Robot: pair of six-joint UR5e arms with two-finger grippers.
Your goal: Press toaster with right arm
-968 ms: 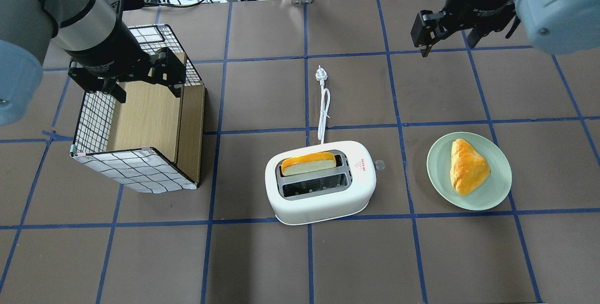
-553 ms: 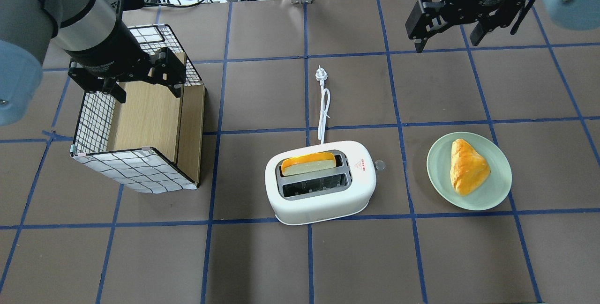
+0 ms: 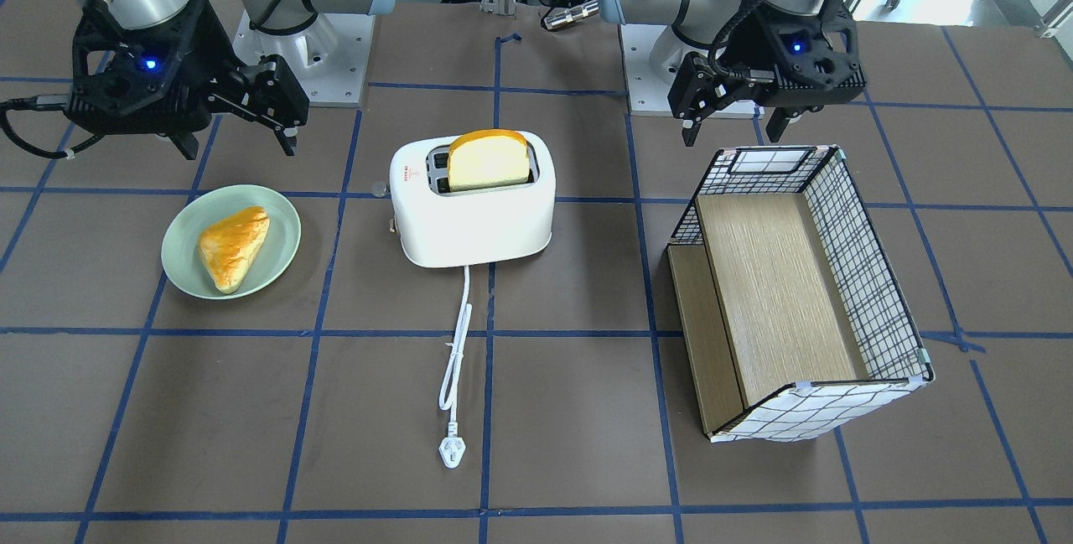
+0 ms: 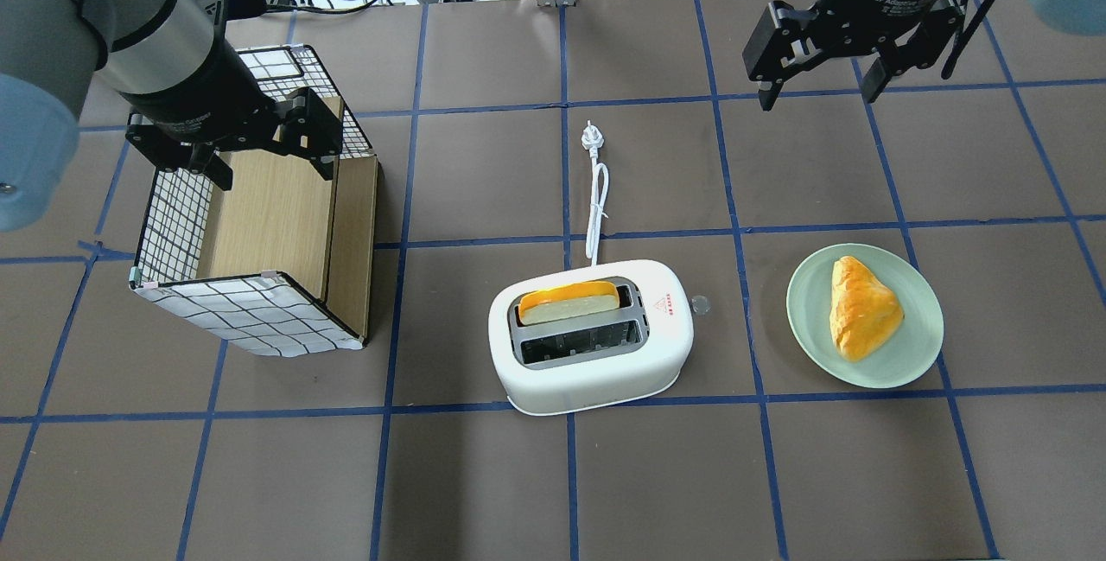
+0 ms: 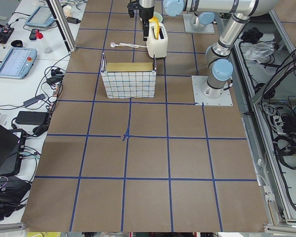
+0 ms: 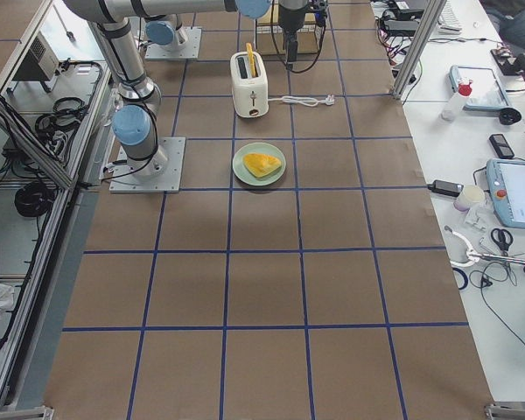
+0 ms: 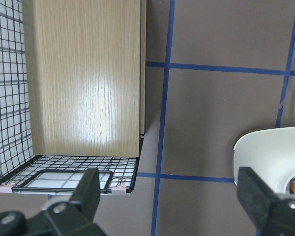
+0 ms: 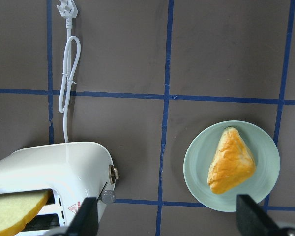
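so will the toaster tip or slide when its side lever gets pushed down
Probably stays upright: the toaster has a wide, low body flat on the table. It looks like light plastic, so an off-centre push on the end lever might make it shift or rock slightly. Its cord lies loose and unplugged, so it would not anchor it.

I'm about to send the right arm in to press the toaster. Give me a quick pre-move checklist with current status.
1. The right gripper is empty, jaws open: ok.
2. It is lined up over the lever: not ok, it hangs high above the gap between toaster and plate.
3. Nothing covers the lever on the toaster: ok.
4. The bread slice stands in a slot: ok.
5. The plate is apart from the toaster's lever end: ok, though close by.
6. The left gripper is at the basket, away from the toaster: ok.
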